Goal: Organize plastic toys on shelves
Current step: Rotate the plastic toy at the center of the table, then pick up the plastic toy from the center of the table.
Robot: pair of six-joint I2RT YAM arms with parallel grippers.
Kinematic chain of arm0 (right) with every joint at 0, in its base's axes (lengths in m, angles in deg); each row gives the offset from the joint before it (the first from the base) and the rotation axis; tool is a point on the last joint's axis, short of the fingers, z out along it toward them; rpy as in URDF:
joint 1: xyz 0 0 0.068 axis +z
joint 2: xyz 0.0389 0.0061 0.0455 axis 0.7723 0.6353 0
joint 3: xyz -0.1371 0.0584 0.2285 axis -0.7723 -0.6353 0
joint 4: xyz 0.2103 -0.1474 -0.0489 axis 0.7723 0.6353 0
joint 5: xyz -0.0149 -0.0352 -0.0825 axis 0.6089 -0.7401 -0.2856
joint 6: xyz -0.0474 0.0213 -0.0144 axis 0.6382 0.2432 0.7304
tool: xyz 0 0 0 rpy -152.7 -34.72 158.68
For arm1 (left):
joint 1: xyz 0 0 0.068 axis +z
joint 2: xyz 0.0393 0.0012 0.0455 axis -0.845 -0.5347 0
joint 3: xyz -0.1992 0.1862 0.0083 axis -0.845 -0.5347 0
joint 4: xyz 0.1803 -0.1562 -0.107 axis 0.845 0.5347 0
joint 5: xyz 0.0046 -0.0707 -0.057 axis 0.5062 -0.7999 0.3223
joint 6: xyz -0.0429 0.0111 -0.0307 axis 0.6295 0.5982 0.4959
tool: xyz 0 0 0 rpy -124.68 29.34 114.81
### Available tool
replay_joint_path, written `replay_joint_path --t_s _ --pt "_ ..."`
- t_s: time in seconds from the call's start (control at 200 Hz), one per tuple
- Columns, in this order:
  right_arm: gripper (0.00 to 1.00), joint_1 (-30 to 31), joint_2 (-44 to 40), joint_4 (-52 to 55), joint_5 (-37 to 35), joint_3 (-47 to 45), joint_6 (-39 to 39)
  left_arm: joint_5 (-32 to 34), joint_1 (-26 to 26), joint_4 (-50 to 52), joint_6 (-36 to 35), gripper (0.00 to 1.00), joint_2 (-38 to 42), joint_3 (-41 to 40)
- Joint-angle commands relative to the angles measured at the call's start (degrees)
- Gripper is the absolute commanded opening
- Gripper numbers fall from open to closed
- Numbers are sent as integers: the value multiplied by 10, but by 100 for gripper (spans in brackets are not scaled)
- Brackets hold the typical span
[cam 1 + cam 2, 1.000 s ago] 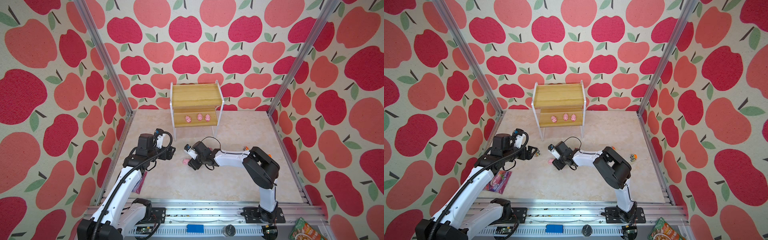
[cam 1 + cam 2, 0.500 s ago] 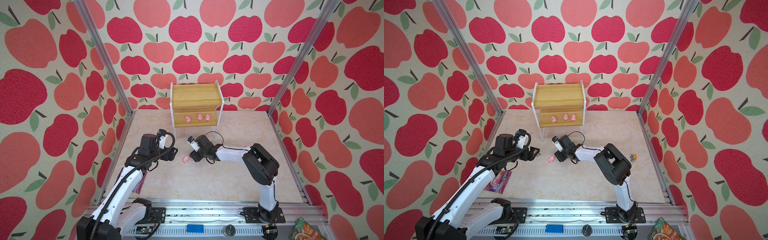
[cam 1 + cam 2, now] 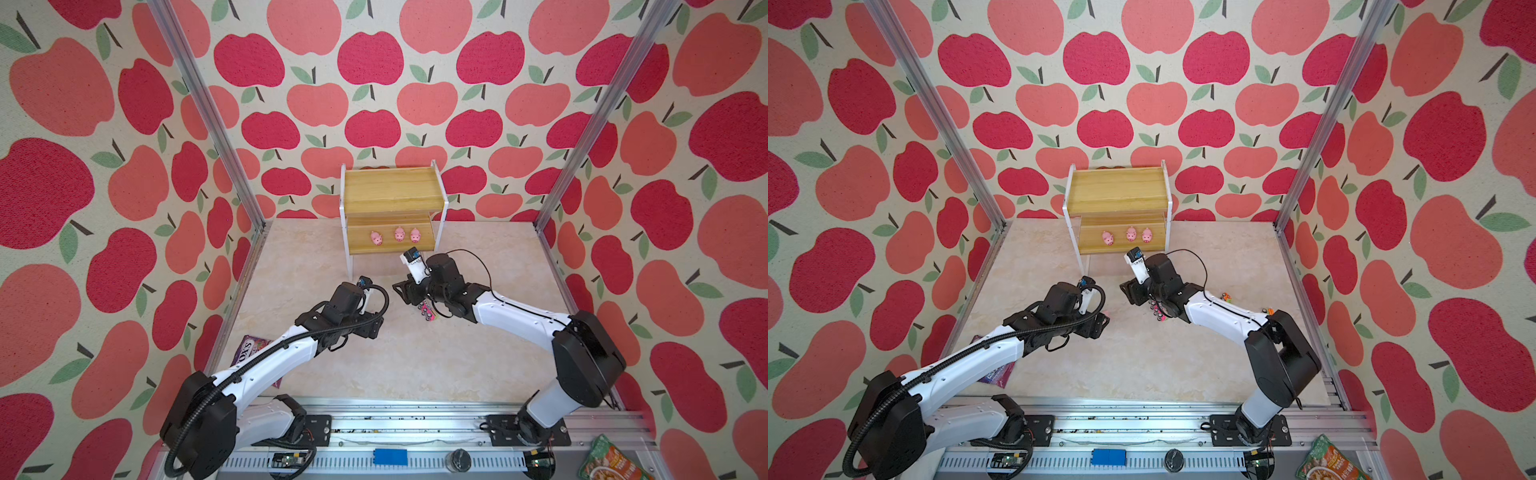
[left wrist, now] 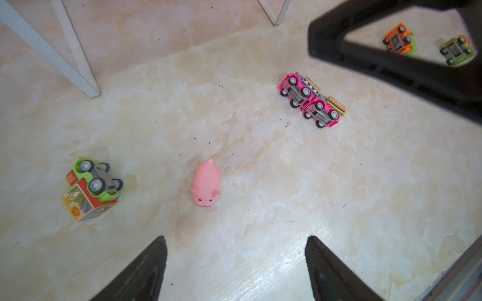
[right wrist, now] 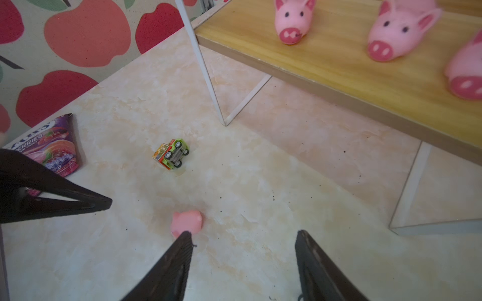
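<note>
My left claw (image 4: 236,238) and right claw (image 5: 243,232), both apart and empty, crowd 1 pig (image 4: 206,183) mid-frame; they could collide, knocking it away.

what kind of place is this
Probably a staged robot test booth: apple-print wall panels on aluminium posts, two arms bolted to a metal rail, and a small shelf rack with toy pigs.

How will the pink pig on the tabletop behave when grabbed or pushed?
The pig looks matte and rubbery, so it probably squashes slightly and grips well. Being tiny, it is likely light. Its rounded body may tip if nudged.
</note>
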Motion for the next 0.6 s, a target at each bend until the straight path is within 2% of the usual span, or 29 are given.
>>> replay_joint_path --t_s 0.0,0.185,0.295,0.395,0.595 --pt "66 -28 -42 14 41 -32 -29 26 -10 -92 12 85 -18 -26" --pt "66 -63 -74 -3 81 -72 -30 37 -20 -183 7 83 -57 -63" --pt "66 -71 -87 -25 86 -98 -31 37 -24 -215 -6 76 -82 -74" --pt "66 -75 -96 -54 98 -122 -31 47 -24 -238 -28 74 -101 -85" --pt "66 -76 -99 -80 110 -144 -26 38 8 -284 -40 71 -96 -119"
